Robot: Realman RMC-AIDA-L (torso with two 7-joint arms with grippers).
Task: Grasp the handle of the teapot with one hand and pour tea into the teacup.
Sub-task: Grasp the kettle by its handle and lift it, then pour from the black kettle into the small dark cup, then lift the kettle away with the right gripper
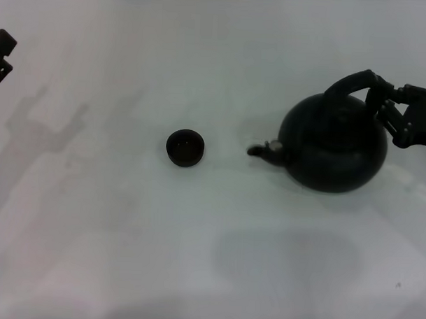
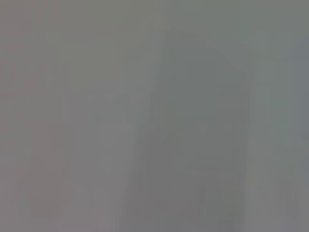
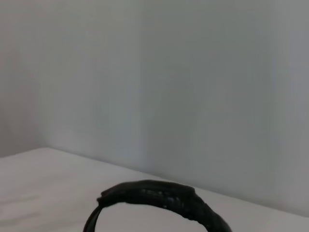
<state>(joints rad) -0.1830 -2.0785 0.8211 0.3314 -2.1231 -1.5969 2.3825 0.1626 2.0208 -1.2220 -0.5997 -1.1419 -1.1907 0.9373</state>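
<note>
Presently the right claw (image 1: 383, 102) sits at the outer end of the handle (image 1: 350, 84), on the side of the teapot (image 1: 334, 146) away from the spout. Its fingers lie against the dark loop, and whether they stand apart or are clamped on it cannot be told. The right wrist view shows the top of the handle (image 3: 159, 195) close beneath the camera but no fingers. The teapot rests on the table (image 1: 126, 254), just beside the claw and below it. Its long axis runs spout to rear, and the spout (image 1: 264, 151) points directly away from the claw toward the teacup (image 1: 185, 147). The teacup stands well apart, beyond the spout tip with bare table between. The right arm is by far the nearer. The left claw (image 1: 2, 54) hangs idle at the far side, beyond the teacup; it is open. In my judgement, pouring requires carrying the pot along that axis until the spout is over the teacup, then tipping forward.
</note>
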